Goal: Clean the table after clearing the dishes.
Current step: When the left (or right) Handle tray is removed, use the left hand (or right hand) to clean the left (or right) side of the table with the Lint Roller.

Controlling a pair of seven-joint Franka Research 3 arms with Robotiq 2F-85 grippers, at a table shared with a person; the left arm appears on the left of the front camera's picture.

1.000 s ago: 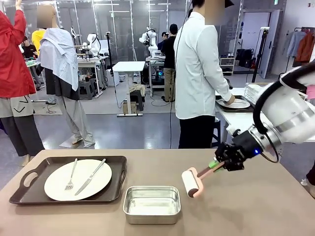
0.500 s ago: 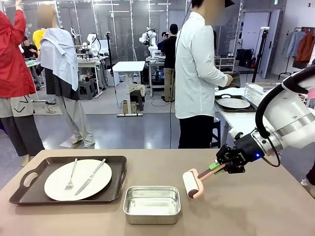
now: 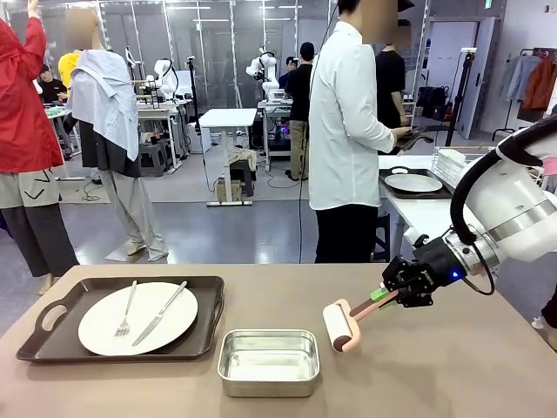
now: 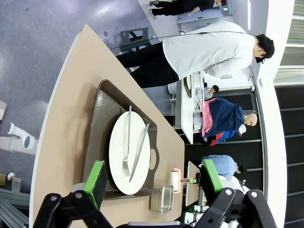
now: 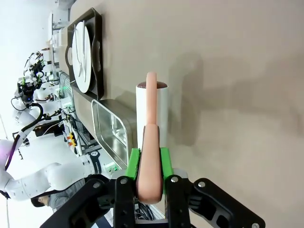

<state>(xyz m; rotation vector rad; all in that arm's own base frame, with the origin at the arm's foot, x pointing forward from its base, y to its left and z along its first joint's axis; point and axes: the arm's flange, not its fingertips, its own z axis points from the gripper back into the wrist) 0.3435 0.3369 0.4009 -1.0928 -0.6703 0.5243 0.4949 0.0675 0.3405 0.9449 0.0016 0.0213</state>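
Taupe table (image 3: pixel 452 374) in a busy lab, w/ a person (image 3: pixel 348 131) in a white shirt standing at its far side, turned toward a white side table (image 3: pixel 426 213). My R gripper (image 3: pixel 389 294) is clamped tight on the pink handle of the lint roller (image 3: pixel 338 325); in the R wrist view my green pads (image 5: pixel 134 161) pinch it from both sides. Roller drum sits low at the tabletop, R of centre, just beside the steel pan (image 3: pixel 268 334); can't tell if it touches the top. My L gripper (image 4: pixel 154 176) hangs w/ jaws wide apart, nothing btw them. Dishes: one dark tray (image 3: pixel 43 347) on the table's L part, w/ a white plate (image 3: pixel 96 331), fork (image 3: pixel 127 312) & knife (image 3: pixel 162 312) lying on it. 2nd plate (image 3: pixel 412 183) is over on the side table, by the person.
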